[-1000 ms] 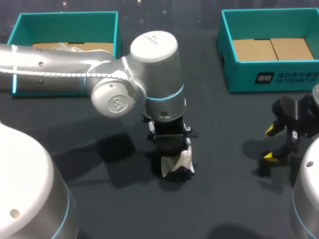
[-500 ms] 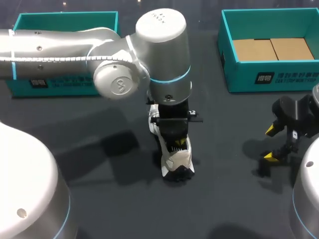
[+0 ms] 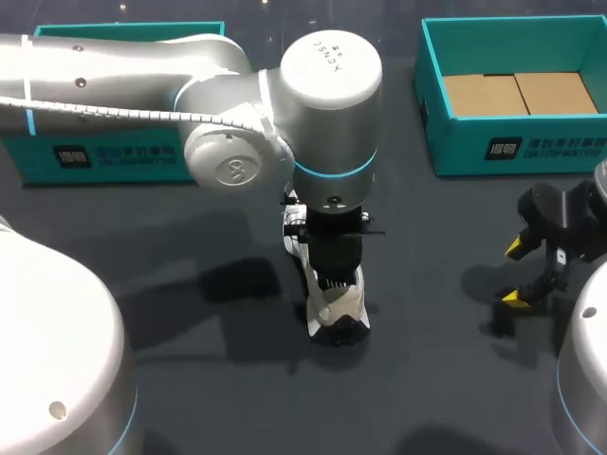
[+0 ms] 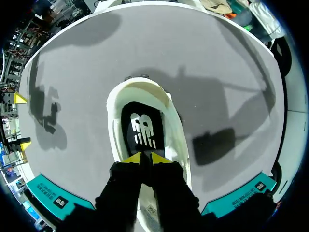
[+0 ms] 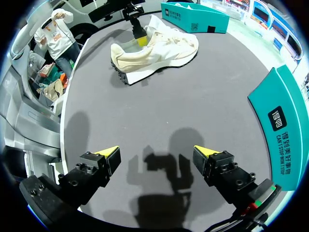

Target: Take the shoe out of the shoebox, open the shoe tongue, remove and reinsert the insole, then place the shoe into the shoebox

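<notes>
Shoe: the cream-white shoe (image 4: pixel 179 137) sits on the dark table (image 3: pixel 190 379), out of both boxes and about in the middle between them.
Shoe, from the side: in the right wrist view the shoe (image 5: pixel 154 53) is far ahead of the right gripper, with its dark sole at the bottom.
Black part: in the shoe's opening there is a black part (image 4: pixel 141 126) with a white mark on it. I cannot tell if it is the tongue or the insole.
Left gripper: the left gripper (image 4: pixel 145 158) points straight down into the shoe's opening. Its two yellow tips are nearly shut with a small gap, right at the edge of the black part. I cannot tell if they pinch anything.
Left arm: it comes in from the left and covers the top of the shoe in the head view.
Right gripper: the right gripper (image 5: pixel 157 152) hangs over bare table at the right side, well apart from the shoe. Its fingers are spread wide and hold nothing.
Right shoebox: the teal box (image 3: pixel 503 147) stands at the back right, open, with brown card inside.
Left shoebox: the other teal box (image 3: pixel 104 156) stands at the back left, mostly behind the left arm.
</notes>
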